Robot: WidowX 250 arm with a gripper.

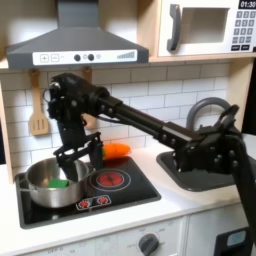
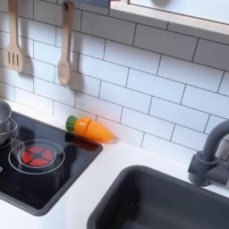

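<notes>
In the first exterior view my gripper (image 1: 76,158) hangs just above the rim of a silver pot (image 1: 50,186) on the left burner of the toy stove (image 1: 128,192). Its fingers look spread, with nothing between them. A small green object (image 1: 60,184) lies inside the pot. An orange toy carrot (image 1: 118,150) with a green top lies behind the stove against the tiled wall, just right of the gripper. The second exterior view shows the carrot (image 2: 92,129), the stove (image 2: 63,170) with its red burner (image 2: 36,156), and the pot's edge (image 2: 4,122) at the second exterior view's left.
A dark sink (image 1: 196,172) with a grey faucet (image 1: 206,108) lies right of the stove; both sink (image 2: 165,204) and faucet (image 2: 211,159) appear in the second exterior view. Wooden utensils (image 2: 64,54) hang on the wall. A range hood (image 1: 78,42) overhangs the stove.
</notes>
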